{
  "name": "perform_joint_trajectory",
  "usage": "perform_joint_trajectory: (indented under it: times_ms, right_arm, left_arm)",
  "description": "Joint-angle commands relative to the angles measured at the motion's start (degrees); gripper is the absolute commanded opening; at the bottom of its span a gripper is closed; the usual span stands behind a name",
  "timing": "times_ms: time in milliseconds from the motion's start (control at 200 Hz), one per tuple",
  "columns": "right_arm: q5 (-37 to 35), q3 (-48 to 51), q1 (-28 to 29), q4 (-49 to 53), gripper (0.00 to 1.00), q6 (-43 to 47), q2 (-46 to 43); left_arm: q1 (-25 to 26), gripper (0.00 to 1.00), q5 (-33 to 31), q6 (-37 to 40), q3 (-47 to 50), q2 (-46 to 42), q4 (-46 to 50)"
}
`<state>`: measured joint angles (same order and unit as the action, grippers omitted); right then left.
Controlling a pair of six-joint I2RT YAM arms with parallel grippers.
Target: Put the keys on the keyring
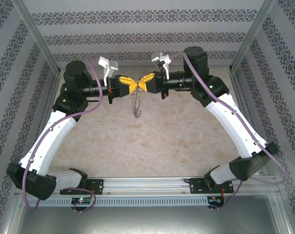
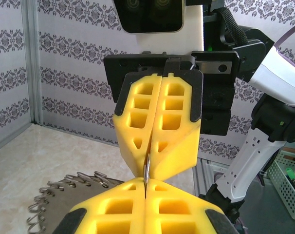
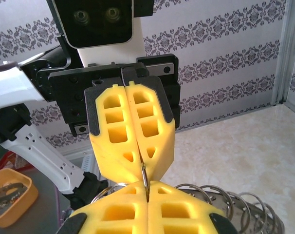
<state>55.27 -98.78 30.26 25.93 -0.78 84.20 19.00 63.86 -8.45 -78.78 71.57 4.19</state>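
My left gripper (image 1: 133, 87) and right gripper (image 1: 141, 83) meet tip to tip in the air above the back middle of the table. Both are shut on the same thin metal loop (image 2: 146, 170), seen edge-on between the yellow fingertips (image 3: 144, 176). The keyring (image 1: 136, 105) dangles from that point as a grey coil. In the left wrist view its lacy rim (image 2: 64, 192) shows low on the left; in the right wrist view its wire loops (image 3: 225, 197) show low on the right. The keys are hidden.
The beige table (image 1: 186, 141) lies below the arms. Patterned walls and metal posts (image 1: 38, 39) close in the back and sides. A green basket (image 2: 288, 180) and an orange tray (image 3: 11, 195) of metal bits stand beyond the table.
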Motion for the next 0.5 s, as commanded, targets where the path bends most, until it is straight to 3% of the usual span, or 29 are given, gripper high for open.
perform_joint_trajectory:
  times_ms: [0, 120, 235, 410, 495]
  right_arm:
    - [0.3, 0.0, 0.5, 0.0, 0.0, 1.8, -0.1]
    - [-0.6, -0.7, 0.5, 1.0, 0.0, 3.7, -0.3]
    - [-4.8, -2.7, 0.7, 6.4, 0.0, 10.1, -0.7]
    - [-12.8, -12.0, 1.7, 25.0, 0.0, 25.9, 2.0]
    - [-17.0, -17.1, 2.8, 33.3, 0.0, 32.4, 4.3]
  left_arm:
    - [-0.1, 0.0, 1.4, -1.0, -1.1, -0.8, -4.3]
    - [-0.1, 0.0, 0.5, 0.6, -1.4, -0.8, -2.1]
    - [-0.1, 0.0, -1.9, 6.8, -3.7, -0.6, 6.8]
    - [0.4, 0.27, -9.8, 20.7, -7.6, -0.4, 25.1]
    - [1.2, 0.35, -13.6, 25.7, -8.9, -0.2, 30.7]
